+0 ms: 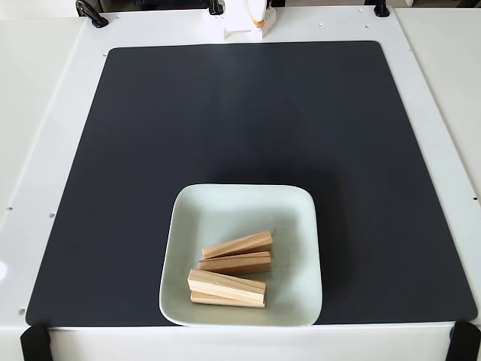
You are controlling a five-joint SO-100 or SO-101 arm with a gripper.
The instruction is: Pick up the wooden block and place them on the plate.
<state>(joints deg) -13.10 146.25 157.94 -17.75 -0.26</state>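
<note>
Blocks: four small light pine rectangular bars w/ straight grain lay inside the dish, all in its lower-centre part, fixed view.
Block 1: uppermost bar (238, 245) lay tilted, right end higher in frame, on the dish floor.
Block 2: second bar (235, 262) sat just below block 1, nearly level, long sides close together or touching; cannot tell which.
Block 3: third bar (226, 286) sat below block 2, angled slightly down to the right, left end nearest the dish's left wall.
Block 4: fourth bar (218, 300) lay under or against block 3's lower edge, mostly covered; only a thin strip seen.
Digits: end marks too small to read.
Plate: large pale mint-white square dish w/ rounded corners and raised rim (304, 226) stood on the mat, near its front edge, approx. mid-width.
Mat: dark charcoal rectangular mat (240, 120) covered most of the table; upper area bare.
Table: white tabletop (45, 113) showed round the mat on all sides.
Arm: white base w/ orange part (248, 21) stood at the top edge, well apart from the dish.
Gripper: fingers cannot be made out; grip state cannot be told.
Clamps: black clamps (92, 13) sat at the table's far edge.
</note>
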